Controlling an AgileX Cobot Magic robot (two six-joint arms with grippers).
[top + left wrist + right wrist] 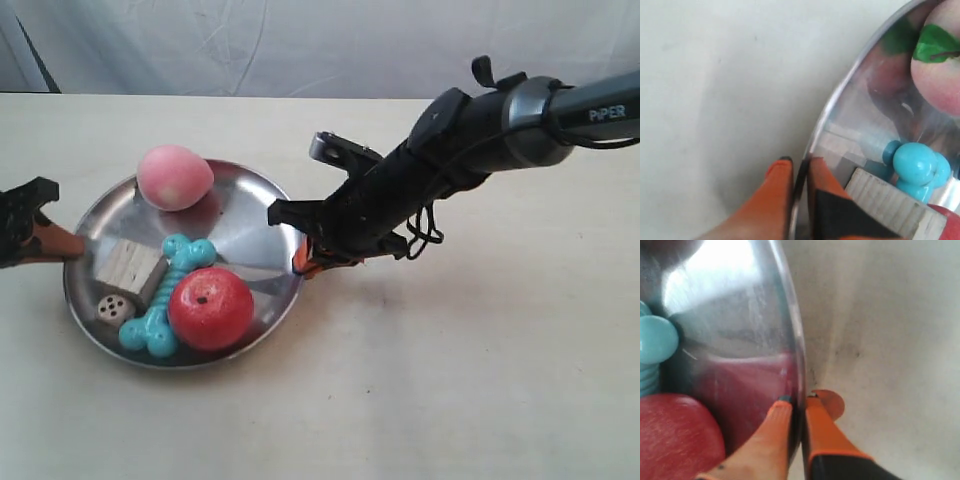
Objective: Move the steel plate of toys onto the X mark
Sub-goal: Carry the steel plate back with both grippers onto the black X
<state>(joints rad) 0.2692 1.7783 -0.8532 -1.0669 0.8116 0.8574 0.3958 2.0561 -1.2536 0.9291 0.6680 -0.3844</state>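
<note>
The steel plate [240, 215] is held up off the cream table and holds a pink ball [174, 177], a red apple-like ball [210, 307], a teal bone [168, 292], a pale wooden cube [130, 267] and a small wooden die [114, 308]. My left gripper [800, 162] is shut on the plate's rim [840, 90], one orange finger inside and one outside. At the opposite edge my right gripper [798, 401] is likewise shut on the rim [796, 335], beside the red ball [675, 435]. No X mark shows in any view.
A white cloth backdrop [300, 45] hangs behind the table. The arm at the exterior view's right [480, 130] reaches in over the tabletop from the upper right. Bare cream tabletop [470, 380] lies in front of the plate.
</note>
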